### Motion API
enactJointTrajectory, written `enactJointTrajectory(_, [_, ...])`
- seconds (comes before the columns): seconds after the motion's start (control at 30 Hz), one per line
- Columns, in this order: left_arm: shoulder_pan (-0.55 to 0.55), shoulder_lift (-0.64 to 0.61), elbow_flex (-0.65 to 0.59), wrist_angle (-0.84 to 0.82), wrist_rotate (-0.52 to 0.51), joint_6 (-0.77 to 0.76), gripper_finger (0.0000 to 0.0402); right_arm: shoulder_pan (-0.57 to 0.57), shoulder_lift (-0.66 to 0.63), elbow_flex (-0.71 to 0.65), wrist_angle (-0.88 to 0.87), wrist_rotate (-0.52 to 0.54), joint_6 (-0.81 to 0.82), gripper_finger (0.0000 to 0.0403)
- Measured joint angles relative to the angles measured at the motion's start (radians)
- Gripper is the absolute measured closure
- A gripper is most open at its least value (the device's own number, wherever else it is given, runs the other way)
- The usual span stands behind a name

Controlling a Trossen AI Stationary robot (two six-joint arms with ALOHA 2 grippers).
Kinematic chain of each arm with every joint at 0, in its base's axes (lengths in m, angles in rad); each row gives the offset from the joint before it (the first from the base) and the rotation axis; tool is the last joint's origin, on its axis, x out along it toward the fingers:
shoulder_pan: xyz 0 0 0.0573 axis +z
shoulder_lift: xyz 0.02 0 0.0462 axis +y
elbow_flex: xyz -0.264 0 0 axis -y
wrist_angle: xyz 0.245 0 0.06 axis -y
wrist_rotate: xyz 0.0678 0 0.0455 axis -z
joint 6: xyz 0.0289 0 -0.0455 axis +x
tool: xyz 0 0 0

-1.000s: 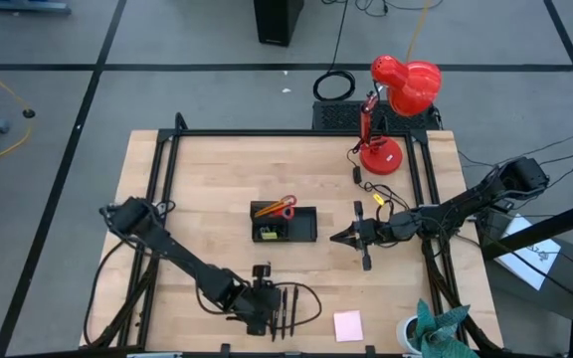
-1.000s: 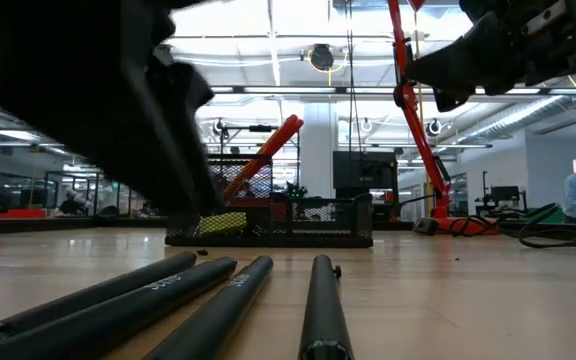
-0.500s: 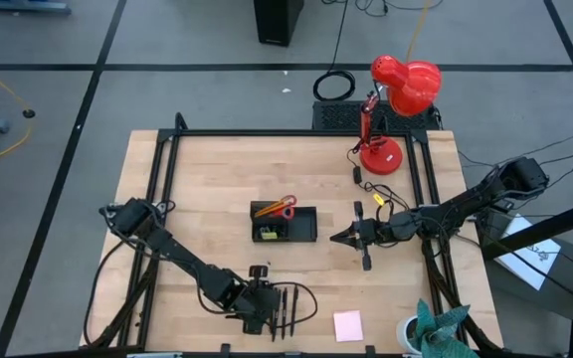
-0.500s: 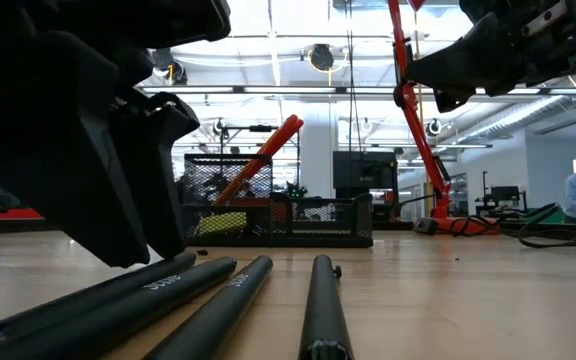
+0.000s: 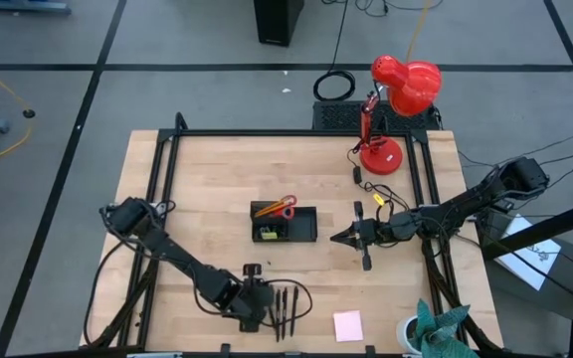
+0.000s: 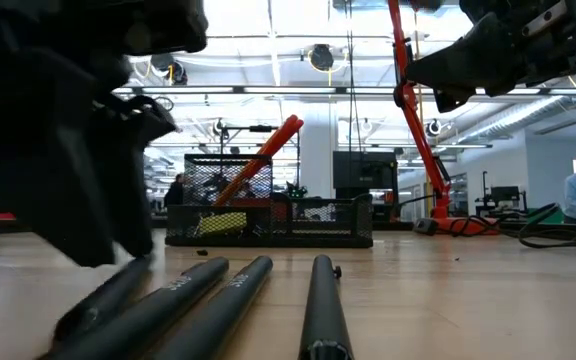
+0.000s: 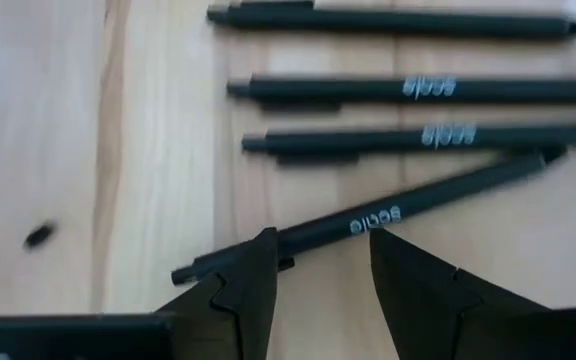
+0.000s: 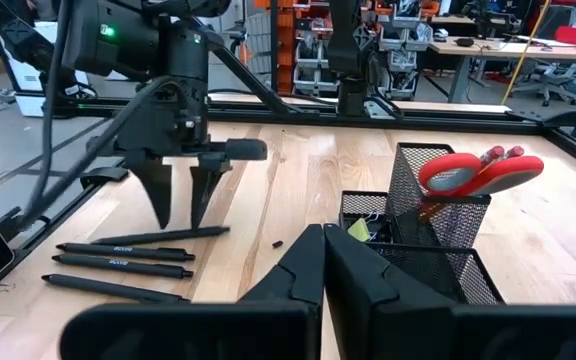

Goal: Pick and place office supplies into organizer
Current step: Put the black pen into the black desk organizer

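So the pen I'm going for (image 7: pixel 368 222) is the one lying skewed off from the other three black pens (image 7: pixel 408 88), which sit in a neat parallel row on the worktop (image 5: pixel 207 179) near its front edge. That skew is why I picked it: there's bare wood on both sides, so the fingers can drop in without bumping its neighbours.

My left pincer (image 7: pixel 318 275) is hanging right over it, jaws parted and straddling the barrel near the clicker end, nothing gripped yet. In the right wrist view the fingers (image 8: pixel 173 190) point straight down at the pens, looks like they're just above or barely touching.

The organizer (image 5: pixel 284 223) sits mid-worktop, well apart from the pens, already holding the red-handled scissors (image 8: pixel 478 170) upright in its tall mesh cup plus something yellow lower down. The pink sticky-note pad (image 5: pixel 347 325) lies near the front edge, beside the pens.

My right pincer (image 8: pixel 325 262) is parked just right of the organizer, jaws closed and empty, waiting out of the way. Red lamp (image 5: pixel 398 94) at the back corner, not my problem.
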Motion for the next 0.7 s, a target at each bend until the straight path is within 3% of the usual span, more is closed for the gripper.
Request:
enactJointTrajectory(0.3, [-0.023, 0.002, -0.002, -0.054, -0.046, -0.026, 0.0234, 0.000, 0.000, 0.000, 0.000, 0.000, 0.000, 0.0399])
enactJointTrajectory(0.7, [0.027, 0.006, -0.005, -0.053, -0.110, 0.081, 0.0234, 0.000, 0.000, 0.000, 0.003, 0.000, 0.007, 0.0399])
